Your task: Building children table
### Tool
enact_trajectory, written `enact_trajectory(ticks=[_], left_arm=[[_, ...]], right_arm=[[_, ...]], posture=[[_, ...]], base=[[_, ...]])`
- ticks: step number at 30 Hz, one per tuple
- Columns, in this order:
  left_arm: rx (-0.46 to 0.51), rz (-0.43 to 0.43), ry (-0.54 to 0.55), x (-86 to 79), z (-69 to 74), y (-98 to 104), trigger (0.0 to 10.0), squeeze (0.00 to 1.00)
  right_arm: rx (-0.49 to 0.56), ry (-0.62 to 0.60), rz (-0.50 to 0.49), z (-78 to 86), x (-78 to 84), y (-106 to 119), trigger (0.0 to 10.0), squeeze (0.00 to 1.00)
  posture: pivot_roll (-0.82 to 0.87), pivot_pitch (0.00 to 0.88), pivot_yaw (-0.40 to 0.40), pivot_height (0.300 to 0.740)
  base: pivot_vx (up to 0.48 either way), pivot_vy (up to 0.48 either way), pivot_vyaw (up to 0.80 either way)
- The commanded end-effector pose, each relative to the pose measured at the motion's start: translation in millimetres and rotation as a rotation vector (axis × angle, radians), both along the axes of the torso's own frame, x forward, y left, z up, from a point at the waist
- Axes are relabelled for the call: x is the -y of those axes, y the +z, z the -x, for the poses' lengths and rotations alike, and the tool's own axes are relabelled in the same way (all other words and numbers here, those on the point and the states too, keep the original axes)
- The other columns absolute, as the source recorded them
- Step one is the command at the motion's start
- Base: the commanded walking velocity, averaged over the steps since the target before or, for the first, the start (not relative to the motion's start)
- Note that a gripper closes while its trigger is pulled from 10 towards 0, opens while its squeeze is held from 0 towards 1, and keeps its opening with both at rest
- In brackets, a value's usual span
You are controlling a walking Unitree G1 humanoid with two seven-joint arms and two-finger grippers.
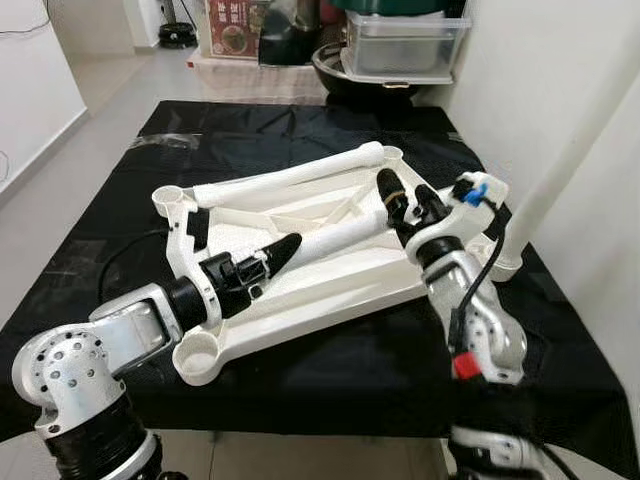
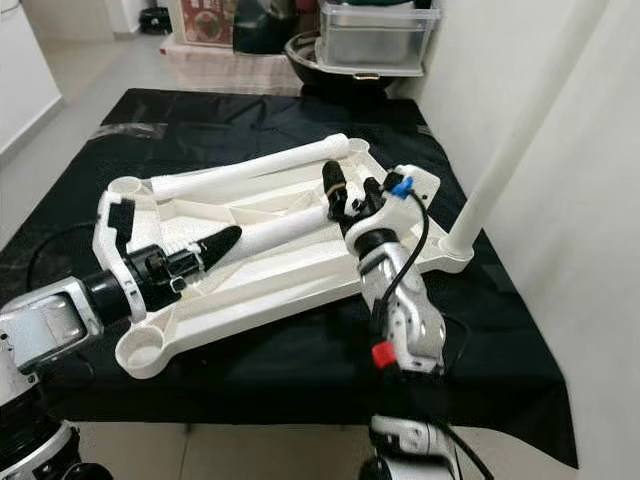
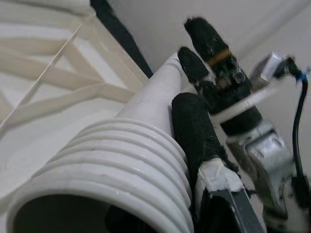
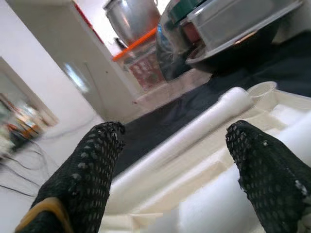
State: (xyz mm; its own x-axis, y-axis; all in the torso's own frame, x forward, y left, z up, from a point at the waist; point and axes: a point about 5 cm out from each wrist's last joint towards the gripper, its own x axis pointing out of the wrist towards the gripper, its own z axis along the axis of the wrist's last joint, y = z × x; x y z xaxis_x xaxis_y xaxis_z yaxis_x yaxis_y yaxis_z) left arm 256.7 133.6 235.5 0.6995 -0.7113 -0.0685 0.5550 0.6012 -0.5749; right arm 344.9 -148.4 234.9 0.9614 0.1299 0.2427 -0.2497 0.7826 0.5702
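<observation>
The white table top (image 1: 330,285) lies upside down on a black-covered table (image 1: 330,370). My left gripper (image 1: 272,257) is shut on a loose white leg (image 1: 345,233) near its threaded end (image 3: 112,170), and the leg lies slantwise across the underside. My right gripper (image 1: 412,203) is open, its fingers (image 4: 92,170) beside the leg's far end. A second leg (image 1: 300,175) lies along the far edge. A third leg (image 1: 570,140) stands upright in the right corner socket.
An empty corner socket (image 1: 205,355) sits near the front edge, another (image 1: 170,197) at the left. A clear plastic box (image 1: 400,45) on a black pan stands behind the table. A white wall (image 1: 600,250) runs close on the right. A black cable (image 1: 120,260) crosses the cloth.
</observation>
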Motion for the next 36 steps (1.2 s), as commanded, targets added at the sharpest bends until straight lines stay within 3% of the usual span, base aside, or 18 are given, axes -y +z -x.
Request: enact_trajectory(ticks=[1,5,7,8,9,11,12,15,18,21,24,27,31,36], left_arm=[[0.041,-0.036,-0.008,2.0,2.6,6,0.0,0.00],[0.072,-0.112,0.032,-0.9,7.1,2,0.0,0.00],[0.080,-0.157,0.056,-4.5,9.0,-3,0.0,0.00],[0.082,-0.198,0.087,-8.4,10.3,-9,1.1,0.00],[0.089,-0.265,0.123,-13.2,10.8,-16,5.1,0.00],[0.097,-0.311,0.142,-16.2,11.3,-20,5.1,0.00],[0.106,-0.334,0.169,-19.1,10.8,-23,10.0,0.00],[0.122,-0.355,0.191,-21.2,10.5,-24,10.0,0.00],[0.301,-0.484,0.301,-24.8,6.7,-15,10.0,0.00],[0.406,-0.511,0.357,-24.2,5.5,-5,10.0,0.00],[0.440,-0.501,0.384,-24.5,5.1,-1,10.0,0.00],[0.594,-0.502,0.390,-17.7,8.5,4,10.0,0.00],[0.651,-0.473,0.355,-8.9,12.5,3,10.0,0.00],[0.685,-0.458,0.298,1.7,16.2,1,10.0,0.00]], right_arm=[[0.002,0.033,-0.074,-2.5,4.3,4,10.0,0.00],[0.004,0.137,-0.165,-3.4,9.8,7,10.0,0.00],[-0.010,0.166,-0.165,-2.4,11.8,2,10.0,0.00],[-0.019,0.184,-0.157,-0.9,14.4,-2,10.0,0.00],[-0.022,0.198,-0.158,0.3,16.8,-5,10.0,0.00],[-0.022,0.207,-0.159,1.2,18.3,-6,10.0,0.00],[-0.018,0.227,-0.168,1.8,18.5,-5,10.0,0.00],[-0.019,0.248,-0.177,2.0,18.5,-5,10.0,0.00],[-0.098,0.358,-0.130,5.8,16.4,-24,10.0,0.00],[-0.136,0.378,-0.165,7.4,14.6,-32,10.0,0.00],[-0.133,0.419,-0.193,10.6,9.6,-32,10.0,0.00],[-0.133,0.583,-0.270,26.4,-12.7,-37,10.0,0.00],[-0.138,0.684,-0.392,32.9,-24.8,-36,10.0,0.00],[-0.139,0.750,-0.456,36.2,-32.9,-33,10.0,0.00]], posture=[[0.12,0.021,-0.059,0.740],[0.11,0.016,-0.056,0.740],[0.11,0.014,-0.055,0.740],[0.11,0.018,-0.055,0.740],[0.11,0.015,-0.060,0.740],[0.11,0.015,-0.060,0.740],[0.11,0.022,-0.059,0.740],[0.11,0.022,-0.059,0.740],[0.11,0.028,-0.070,0.740],[0.11,0.033,-0.073,0.740],[0.11,0.034,-0.069,0.740],[0.11,0.035,-0.073,0.740],[0.11,0.041,-0.069,0.740],[0.11,0.042,-0.071,0.740]], base=[[0.000,0.000,0.00],[0.000,0.000,0.00],[0.000,0.000,0.00],[0.000,0.000,0.00],[0.000,0.000,0.00],[0.000,0.000,0.00],[0.000,0.000,0.00],[0.000,0.000,0.00],[0.000,0.000,0.00],[0.000,0.000,0.00],[0.000,0.000,0.00],[0.000,0.000,0.00],[0.000,0.000,0.00],[0.000,0.000,0.00]])
